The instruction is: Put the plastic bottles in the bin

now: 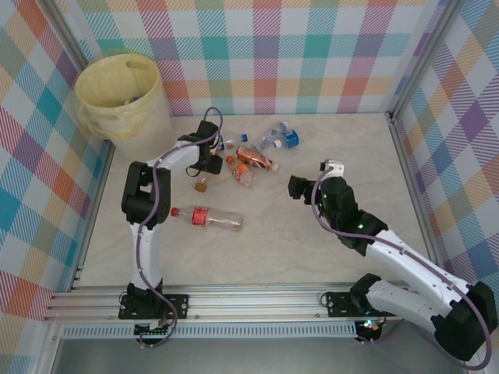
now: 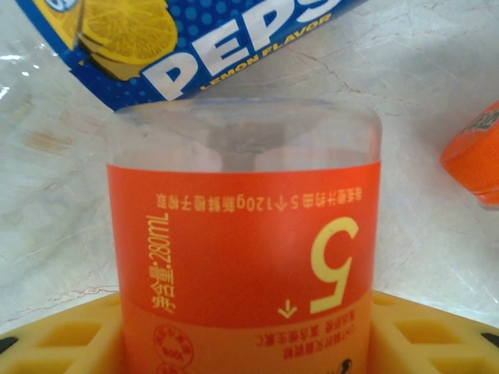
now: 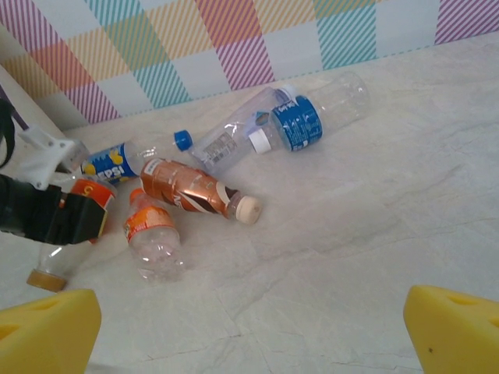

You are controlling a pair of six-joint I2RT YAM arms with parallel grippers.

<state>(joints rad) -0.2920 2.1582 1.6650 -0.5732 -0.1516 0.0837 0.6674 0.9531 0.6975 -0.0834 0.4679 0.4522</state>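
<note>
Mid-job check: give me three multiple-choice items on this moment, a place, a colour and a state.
1. Where does the bin stand in the top view? A far left corner; B far right corner; C between the arm bases.
2. Label colour of the bottle between the left tool's pads? A green; B orange; C white.
3. The right tool is: A shut on a bottle; B shut, empty; C open, empty.
1 A, it stands at the table's far left. 2 B, the left wrist view shows orange. 3 C, its pads stand wide apart, nothing between.
</note>
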